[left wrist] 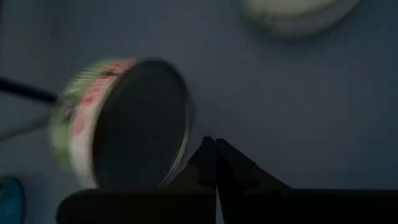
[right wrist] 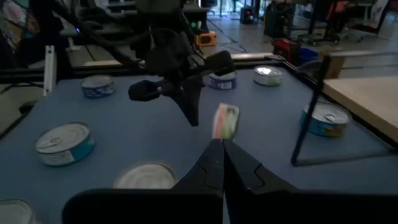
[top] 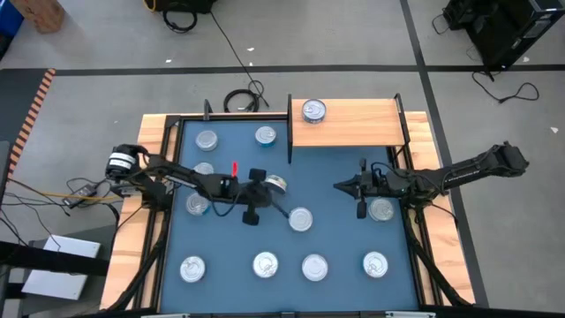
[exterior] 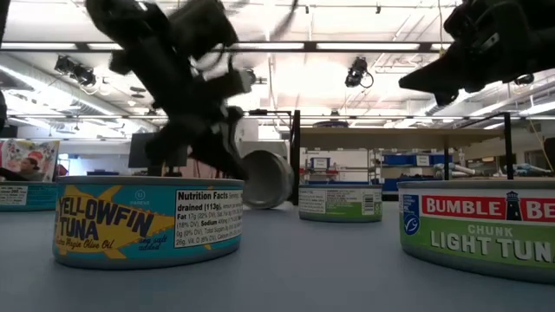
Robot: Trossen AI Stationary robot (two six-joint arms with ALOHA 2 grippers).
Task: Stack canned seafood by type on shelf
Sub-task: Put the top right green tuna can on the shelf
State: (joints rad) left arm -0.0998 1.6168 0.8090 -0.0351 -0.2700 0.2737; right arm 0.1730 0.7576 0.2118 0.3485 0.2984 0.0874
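A green-labelled tin [top: 276,183] [left wrist: 124,121] stands tipped up on its rim near the middle of the blue mat [top: 335,238]; it also shows in the low view [exterior: 267,178]. My left gripper [top: 263,189] [left wrist: 216,149] is shut, close beside that tin. My right gripper [top: 337,185] [right wrist: 222,149] is shut and hovers above the mat right of centre, touching nothing. The wooden shelf [top: 362,132] sits at the far edge with one tin [top: 313,110] flat on it. Several more tins lie flat on the mat. My left gripper's shut fingers [left wrist: 202,155] stand right beside the tipped tin's lower rim [left wrist: 185,146], coming down at a slant from the table's left. I cannot tell whether they touch it.
Tins [top: 380,209] lie flat along the near row [top: 265,263], at the left [top: 196,204], at the far side [top: 265,135], by centre [top: 300,219] and under the right arm. Black shelf posts [top: 290,132] stand at the shelf's corners. Wooden strips frame the mat.
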